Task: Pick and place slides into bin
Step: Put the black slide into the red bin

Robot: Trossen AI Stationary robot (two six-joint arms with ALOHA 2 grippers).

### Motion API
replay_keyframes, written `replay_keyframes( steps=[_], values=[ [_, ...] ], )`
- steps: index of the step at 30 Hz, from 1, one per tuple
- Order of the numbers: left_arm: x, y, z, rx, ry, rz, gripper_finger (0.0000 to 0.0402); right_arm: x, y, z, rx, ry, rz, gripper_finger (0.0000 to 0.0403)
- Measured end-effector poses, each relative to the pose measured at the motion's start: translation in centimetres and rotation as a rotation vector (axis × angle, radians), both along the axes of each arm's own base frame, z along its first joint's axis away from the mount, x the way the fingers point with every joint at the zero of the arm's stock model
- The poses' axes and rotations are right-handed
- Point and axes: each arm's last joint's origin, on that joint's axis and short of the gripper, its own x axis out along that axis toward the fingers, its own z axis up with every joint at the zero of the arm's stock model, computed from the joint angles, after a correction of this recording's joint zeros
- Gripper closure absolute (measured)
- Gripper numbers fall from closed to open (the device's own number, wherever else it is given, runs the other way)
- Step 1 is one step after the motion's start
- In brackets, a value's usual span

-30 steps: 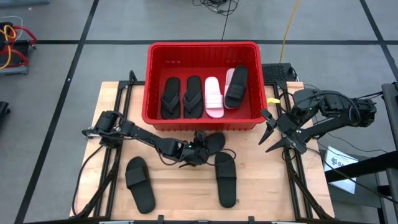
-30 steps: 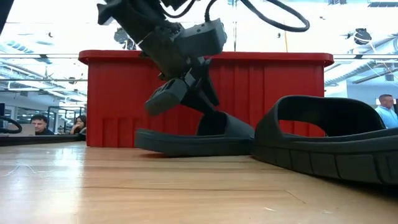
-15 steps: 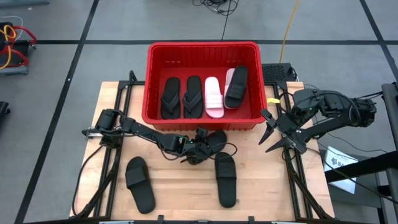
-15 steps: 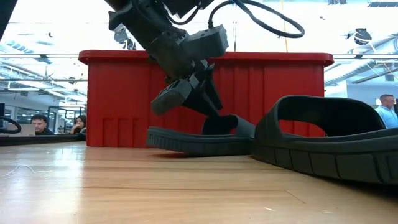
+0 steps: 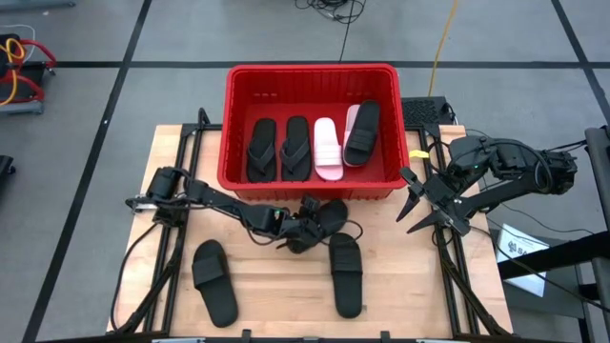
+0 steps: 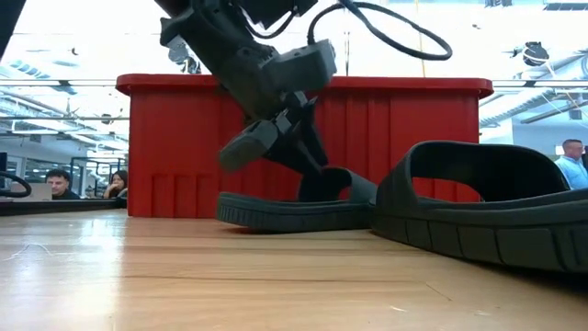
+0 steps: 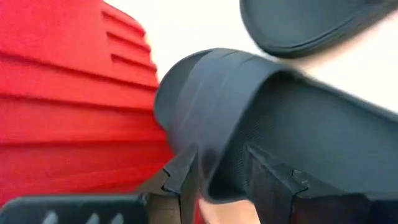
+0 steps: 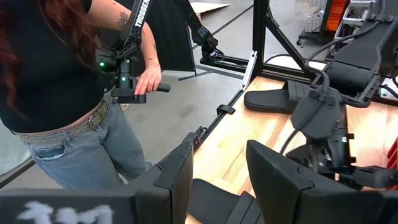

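The black slide (image 5: 327, 217) at hand lies on the bench (image 5: 276, 295) just in front of the red bin (image 5: 310, 181), sole down, its toe end reaching toward the bin's front wall. The left pincer (image 5: 303, 232) is on it: in the left wrist view the two dark fingers (image 7: 186, 177) sit either side of the arched strap (image 7: 261, 118), still open around the strap's edge. In the low view the sole looks flat on the wood or barely lifted; I cannot tell which.

It looks like a light foam or rubber piece, soft enough to bend and droop from a one-point grip. The strap is the sensible hold, being the only raised part, though the sole will probably hang and swing from it, so the lift likely needs to clear the bin's thick rim with room to spare.

Two more black slides remain on the bench, one just right of the pincer (image 5: 345, 276), one well to its left (image 5: 214, 279). Inside the bin lie two black flip-flops (image 5: 278, 150), a pink slide (image 5: 328, 148) and another black slide (image 5: 362, 132). The right pincer (image 5: 416, 202) waits partly open beside the bin's right end.
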Motion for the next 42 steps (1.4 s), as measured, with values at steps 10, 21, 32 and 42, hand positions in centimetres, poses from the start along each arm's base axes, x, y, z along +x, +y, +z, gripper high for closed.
replay_keyframes(
  steps=[10,21,32,42],
  values=[
    [0.6,1.9,-0.5,0.036,0.018,-0.007,0.027,0.0,0.0,0.0,-0.019,-0.015,0.008,0.0264],
    [0.7,2.0,-0.4,0.019,-0.011,0.005,0.0378,0.0,0.0,0.0,-0.02,-0.018,0.006,0.0264],
    [0.1,1.3,2.2,-0.146,-0.047,-0.038,0.0398,0.0,0.0,0.1,-0.02,-0.024,0.005,0.0264],
    [-3.6,1.8,11.4,-0.299,-0.266,0.011,0.04,0.0,0.0,0.1,-0.032,-0.033,0.01,0.0264]
  ],
)
